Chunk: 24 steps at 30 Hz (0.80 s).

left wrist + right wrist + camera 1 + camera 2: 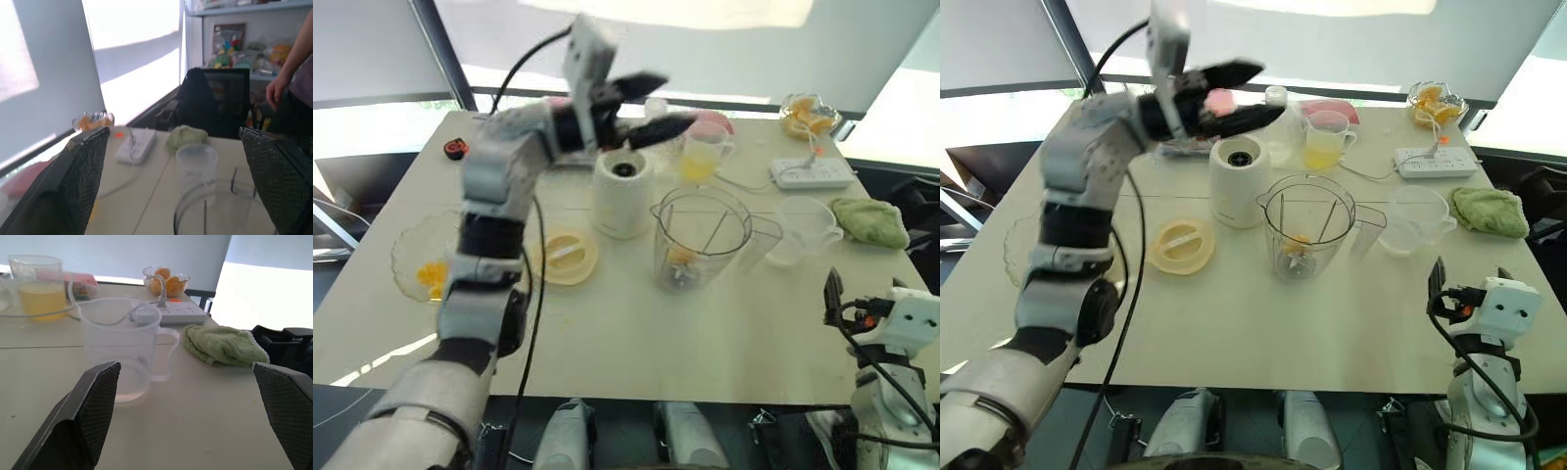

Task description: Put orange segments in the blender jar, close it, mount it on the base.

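Beige table (636, 343) by bright windows. Jar (702, 240) stands mid-table, uncapped, with a little orange inside. Lid (568, 257) lies flat at its 9 o'clock, segment bowl (406, 245) further out. Left gripper (677, 100), fingers apart and empty, is raised at jar's 11 o'clock, so it's the nearer arm. Right gripper (865, 291), fingers apart, sits low at 4 o'clock.

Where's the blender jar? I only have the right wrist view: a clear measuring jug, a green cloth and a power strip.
Observer: The blender jar stands on the table right beside the white base, not mounted.
Operator: Is its lid on?
Observer: No. The pale yellow lid lies flat on the table, on the base's other side.
Operator: And the left hand?
Observer: The left hand hangs in the air above the base, open and empty.
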Motion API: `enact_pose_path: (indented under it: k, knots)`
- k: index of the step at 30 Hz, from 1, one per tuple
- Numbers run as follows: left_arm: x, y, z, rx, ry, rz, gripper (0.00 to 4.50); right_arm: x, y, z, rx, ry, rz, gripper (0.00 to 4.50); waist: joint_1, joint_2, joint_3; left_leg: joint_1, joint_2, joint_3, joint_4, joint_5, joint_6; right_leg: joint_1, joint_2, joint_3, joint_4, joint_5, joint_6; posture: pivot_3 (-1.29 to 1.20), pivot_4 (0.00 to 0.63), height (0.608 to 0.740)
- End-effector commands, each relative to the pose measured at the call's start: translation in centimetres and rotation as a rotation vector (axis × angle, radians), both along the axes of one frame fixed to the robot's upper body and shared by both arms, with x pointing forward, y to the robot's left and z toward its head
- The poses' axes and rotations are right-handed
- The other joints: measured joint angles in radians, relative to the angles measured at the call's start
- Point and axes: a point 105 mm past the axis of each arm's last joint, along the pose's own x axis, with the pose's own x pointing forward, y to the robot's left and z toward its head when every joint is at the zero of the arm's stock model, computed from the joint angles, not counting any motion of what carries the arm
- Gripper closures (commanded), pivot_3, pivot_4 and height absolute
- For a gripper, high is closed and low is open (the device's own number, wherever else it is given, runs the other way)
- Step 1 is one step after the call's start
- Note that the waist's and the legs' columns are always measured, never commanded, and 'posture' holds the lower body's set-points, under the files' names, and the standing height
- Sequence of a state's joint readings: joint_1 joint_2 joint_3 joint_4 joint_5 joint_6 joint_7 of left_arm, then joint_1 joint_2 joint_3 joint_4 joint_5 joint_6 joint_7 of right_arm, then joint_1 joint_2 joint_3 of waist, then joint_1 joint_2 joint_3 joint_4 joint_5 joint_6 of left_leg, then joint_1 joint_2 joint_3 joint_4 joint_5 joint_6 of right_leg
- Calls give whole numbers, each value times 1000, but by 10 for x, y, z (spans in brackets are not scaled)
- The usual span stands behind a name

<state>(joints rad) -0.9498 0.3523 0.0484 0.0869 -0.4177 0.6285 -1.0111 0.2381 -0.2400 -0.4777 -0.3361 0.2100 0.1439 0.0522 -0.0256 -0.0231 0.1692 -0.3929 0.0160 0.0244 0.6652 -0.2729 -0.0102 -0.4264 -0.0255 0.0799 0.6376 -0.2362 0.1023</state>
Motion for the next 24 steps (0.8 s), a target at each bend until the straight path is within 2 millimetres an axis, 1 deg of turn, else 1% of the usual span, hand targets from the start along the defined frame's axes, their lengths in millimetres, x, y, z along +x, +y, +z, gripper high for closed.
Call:
enact_pose_path:
  k: [1,3,7,9,11,15,24]
  knots:
    - [-36,13,0,40,-10,-61,89,9,-15,10,-24,-26,-28,0,0,0,0,0,0,0,1,0,0,0,0,0,1,0,0,0,150,740]
    - [-48,23,-11,68,36,-52,89,18,-19,8,-22,-14,-12,0,-5,1,0,2,0,1,1,0,-1,1,-1,2,1,-2,-3,0,150,740]
    - [-64,34,-23,110,91,-39,89,32,-24,7,-7,-6,30,0,-6,1,0,2,0,1,3,1,-1,3,-2,2,2,-2,-4,0,150,740]
    - [-70,42,-34,156,116,-16,89,46,-25,3,4,13,62,0,-17,1,0,2,-1,1,3,1,-1,3,-2,2,2,-2,-4,0,150,740]
    - [-70,47,-39,169,133,14,89,58,-26,0,3,29,91,0,-21,1,0,3,-1,1,3,1,-1,3,-2,2,2,-2,-4,0,150,740]
    - [-68,53,-46,185,139,60,89,73,-33,-6,2,44,100,0,-21,1,0,3,-1,1,2,1,-1,3,-1,2,2,-2,-4,0,150,740]
    - [-66,55,-53,210,142,85,89,101,-35,-16,-8,81,145,0,-22,1,0,3,-1,2,2,1,-1,3,-1,2,2,-2,-4,0,150,740]
